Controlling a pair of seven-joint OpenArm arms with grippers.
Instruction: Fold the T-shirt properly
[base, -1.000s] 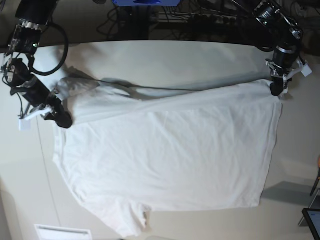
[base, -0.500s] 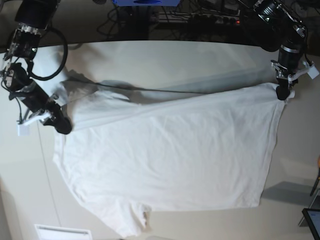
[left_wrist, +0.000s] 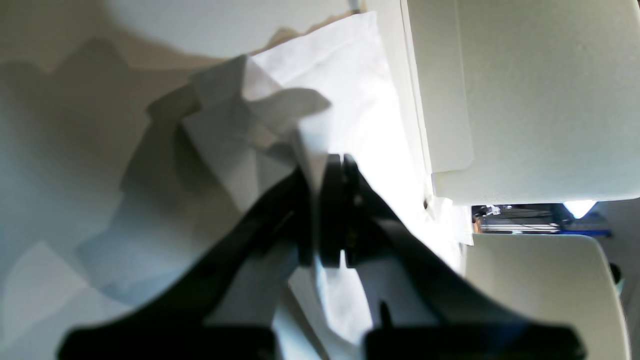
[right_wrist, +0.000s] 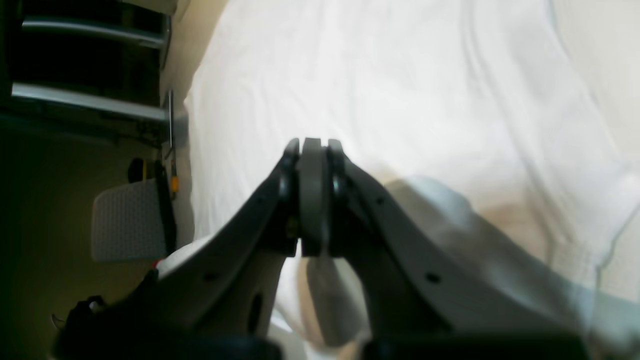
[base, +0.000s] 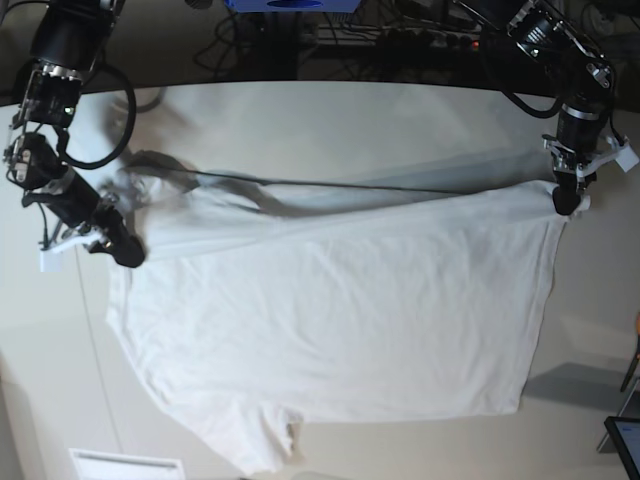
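The T-shirt (base: 340, 310) lies across the table (base: 330, 115) with its far edge held up, long axis left-right, bare table beyond its far edge. The left claw (base: 565, 203) and right claw (base: 125, 252) pinch its far corners.

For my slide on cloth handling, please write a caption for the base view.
Both grippers, left and right, shut on opposite edges of the white T-shirt spread over the table.

Count on inspection: one T-shirt (base: 340, 310), one table (base: 330, 120), two grippers — left gripper (base: 564, 203) at 3 o'clock, right gripper (base: 126, 254) at 9 o'clock.
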